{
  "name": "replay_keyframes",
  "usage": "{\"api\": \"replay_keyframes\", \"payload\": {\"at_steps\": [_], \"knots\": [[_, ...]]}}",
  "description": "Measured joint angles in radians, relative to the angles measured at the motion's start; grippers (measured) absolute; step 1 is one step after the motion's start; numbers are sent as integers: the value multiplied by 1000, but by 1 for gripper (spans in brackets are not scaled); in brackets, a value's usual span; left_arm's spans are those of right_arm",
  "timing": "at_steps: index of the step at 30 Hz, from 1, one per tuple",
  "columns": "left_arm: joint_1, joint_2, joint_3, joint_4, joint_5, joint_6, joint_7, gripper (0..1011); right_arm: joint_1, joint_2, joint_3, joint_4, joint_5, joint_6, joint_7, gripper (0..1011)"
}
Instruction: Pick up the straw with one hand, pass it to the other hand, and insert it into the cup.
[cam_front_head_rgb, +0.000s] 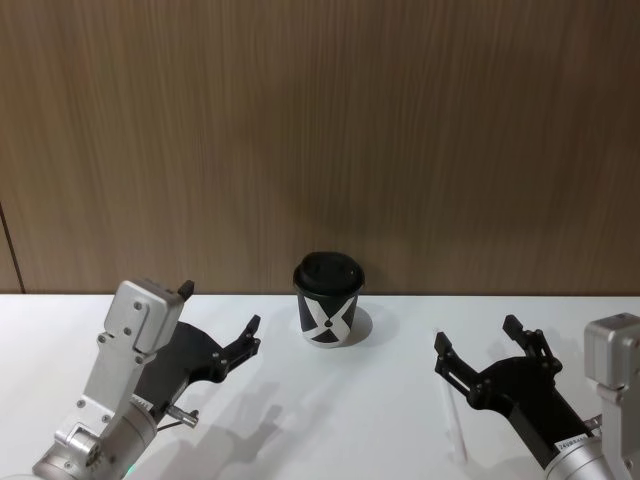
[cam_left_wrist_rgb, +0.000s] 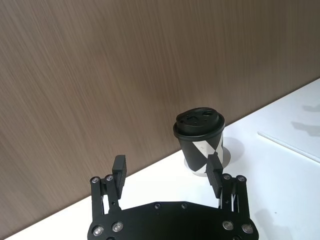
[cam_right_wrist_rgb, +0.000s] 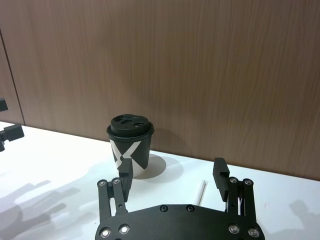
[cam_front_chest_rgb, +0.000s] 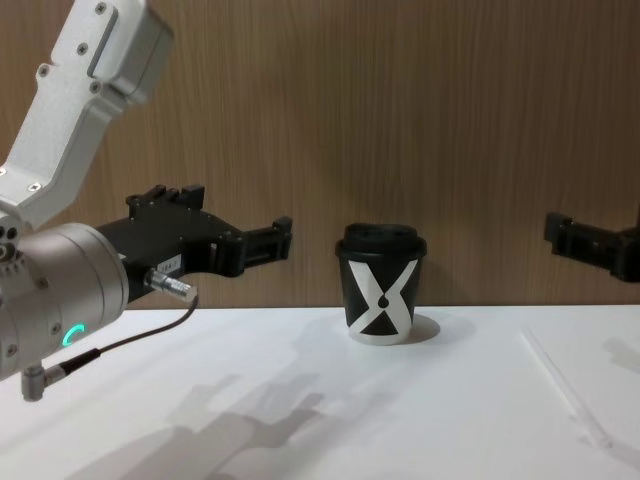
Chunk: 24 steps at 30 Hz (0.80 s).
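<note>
Sitting upright at back of white table (cam_front_head_rgb: 300, 420), near wood wall (cam_front_head_rgb: 320, 130): cup (cam_front_head_rgb: 328, 300), lid on. Straw (cam_front_head_rgb: 455, 420) lies flat on table, right of cup, untouched. Right gripper (cam_front_head_rgb: 476, 334) hovers above straw, fingers spread wide, empty. Left gripper (cam_front_head_rgb: 221, 305) hovers left of cup, spread wide too, holding nothing.

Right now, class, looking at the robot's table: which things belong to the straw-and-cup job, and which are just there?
Belong to the job:
straw, lying flat on the table by the right hand
cup, upright, lid on
left hand, open; right hand, open

Just there:
white table
wooden wall
dark cable on the left arm
</note>
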Motion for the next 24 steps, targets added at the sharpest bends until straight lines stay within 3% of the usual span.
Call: {"api": "replay_keyframes", "payload": {"at_steps": [24], "knots": [[0, 0, 0, 0, 0, 0, 0, 1000, 0, 0, 0, 0, 0, 0, 0, 1001]]}}
